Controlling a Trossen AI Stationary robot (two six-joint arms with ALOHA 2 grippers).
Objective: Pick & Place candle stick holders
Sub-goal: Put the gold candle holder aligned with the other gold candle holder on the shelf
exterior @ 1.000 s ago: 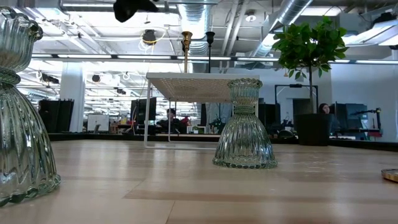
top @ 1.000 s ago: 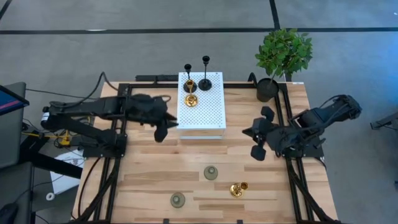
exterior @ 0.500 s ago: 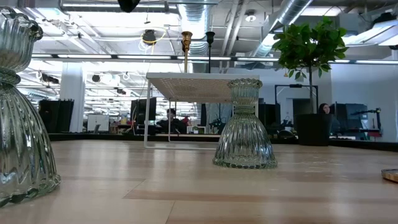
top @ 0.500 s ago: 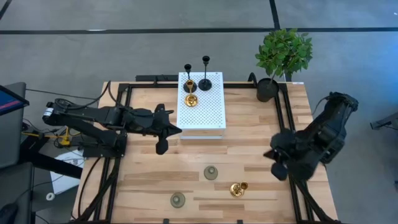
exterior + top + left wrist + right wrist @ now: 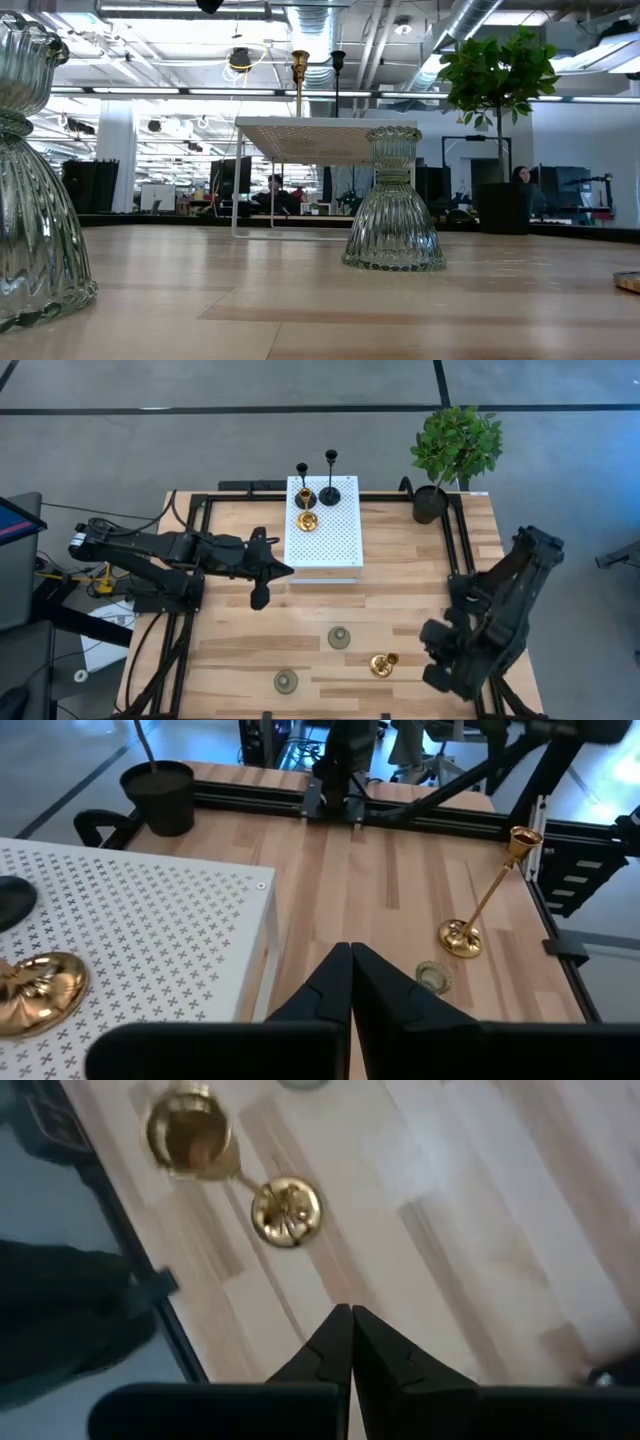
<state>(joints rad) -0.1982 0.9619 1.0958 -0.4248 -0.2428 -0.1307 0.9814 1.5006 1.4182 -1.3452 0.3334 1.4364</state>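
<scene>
No readable text, labels, brands, numbers or signs anywhere. The white perforated stand [image 5: 323, 523] shows only a punched hole pattern, no lettering. Screens in the room beyond the table are too small to read.

Grey floor [image 5: 250, 450] with dark lines; exposed ceiling ducts [image 5: 470, 20] and office desks behind.

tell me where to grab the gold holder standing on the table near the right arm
Grip the gold holder by its thin stem, coming in from the side. It stands upright on the table, so the stem runs straight up between the round base and the cup, with bare wood on both sides for the jaws.
</scene>
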